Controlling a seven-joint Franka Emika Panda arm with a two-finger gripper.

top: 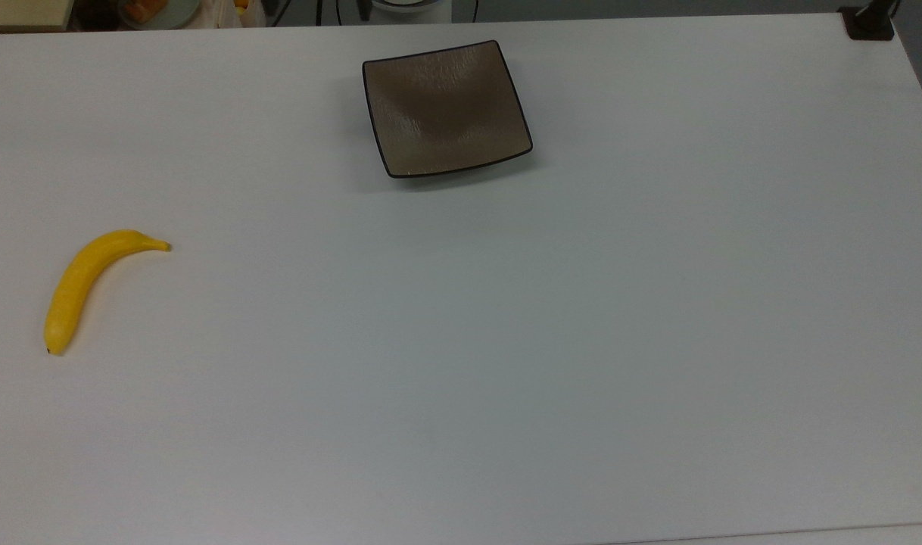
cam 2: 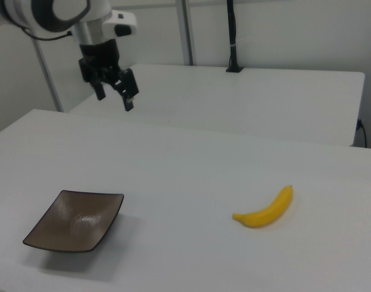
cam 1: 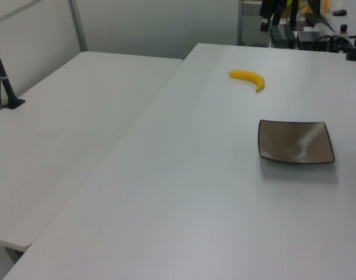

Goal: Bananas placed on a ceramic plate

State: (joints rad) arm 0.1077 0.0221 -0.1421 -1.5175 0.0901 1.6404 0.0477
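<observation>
Two black fingers (cam 2: 129, 88) on the gripper (cam 2: 114, 96) are spread apart with nothing between them, up in the air above the far side of the white table (cam 2: 191, 176) in the right view. The arm's white and grey body is cut off at the right view's top left corner, so most of it is hidden. In the left view a dark bit hangs past the table's far edge, too small and cut off to tell what it is. The banana (top: 90, 281) lies flat on the table, well apart from the ceramic plate (top: 447, 109). It is smooth, bright yellow and curved like a smile, with a short pointy stem at one end and a tiny dark dot at the other. The plate is square, shiny and brown-grey, with a thin black rim. Its middle dips down a little and its corners turn up. Nothing is on the plate. In the right view the banana (cam 2: 266, 210) is to the right of the plate (cam 2: 76, 220), and the gripper hangs high above and behind the plate. A second white table (cam 1: 61, 134) stands beside the first one.
</observation>
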